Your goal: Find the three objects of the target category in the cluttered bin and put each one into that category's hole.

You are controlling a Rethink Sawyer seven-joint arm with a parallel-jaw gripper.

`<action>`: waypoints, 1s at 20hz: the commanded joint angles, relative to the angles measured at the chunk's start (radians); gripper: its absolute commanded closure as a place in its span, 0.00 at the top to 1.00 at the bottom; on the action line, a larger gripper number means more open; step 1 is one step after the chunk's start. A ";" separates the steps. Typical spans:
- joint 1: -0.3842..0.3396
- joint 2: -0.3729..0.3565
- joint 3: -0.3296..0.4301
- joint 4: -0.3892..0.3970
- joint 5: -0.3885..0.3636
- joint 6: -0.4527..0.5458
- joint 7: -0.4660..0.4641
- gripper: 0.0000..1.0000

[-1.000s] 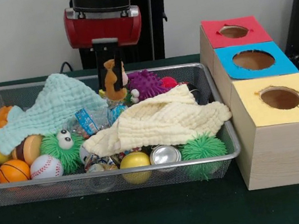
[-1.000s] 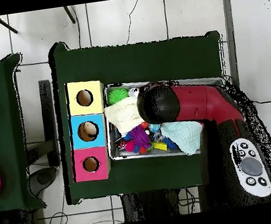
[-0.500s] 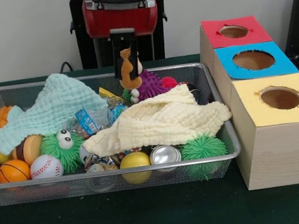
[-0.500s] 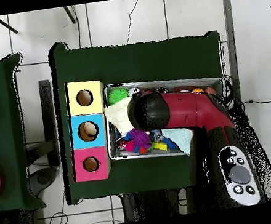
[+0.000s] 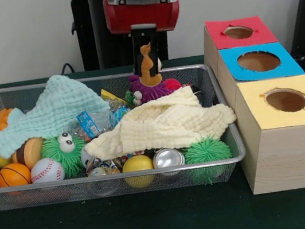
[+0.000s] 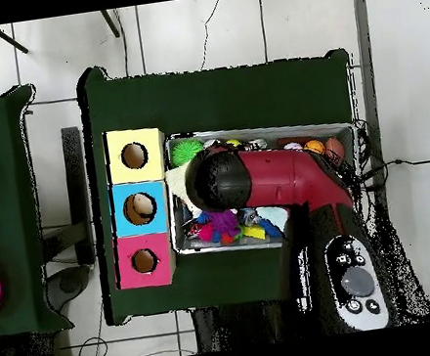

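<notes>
The silver wire-mesh bin (image 5: 48,192) sits on the dark table, full of clutter; it also shows in the overhead view (image 6: 345,129). My gripper (image 5: 147,63) hangs over the bin's far right part, shut on a small orange and white animal figure (image 5: 147,69), held above a purple spiky toy (image 5: 147,90). Three wooden boxes stand to the right: red top (image 5: 238,32), blue top (image 5: 259,61), yellow top (image 5: 286,100), each with a round hole. In the overhead view the arm (image 6: 258,178) covers the gripper and most of the bin.
In the bin lie a mint cloth (image 5: 56,109), a cream cloth (image 5: 168,122), green spiky balls (image 5: 206,151), a googly-eyed green toy (image 5: 64,149), a baseball (image 5: 46,170), a basketball (image 5: 13,174), a yellow ball (image 5: 137,164), a tin can (image 5: 168,158).
My gripper has moved to the right in the front view, toward the boxes, carrying the orange animal figure and staying at the same height. The bin's contents have not moved.
</notes>
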 commanded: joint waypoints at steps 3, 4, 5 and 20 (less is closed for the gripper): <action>0.050 0.027 -0.028 0.114 0.069 0.049 0.251 0.00; 0.055 0.025 -0.032 0.117 0.074 0.046 0.251 0.00; 0.060 0.023 -0.035 0.118 0.082 0.050 0.251 0.00; 0.128 -0.099 -0.103 0.125 0.159 0.213 0.212 0.00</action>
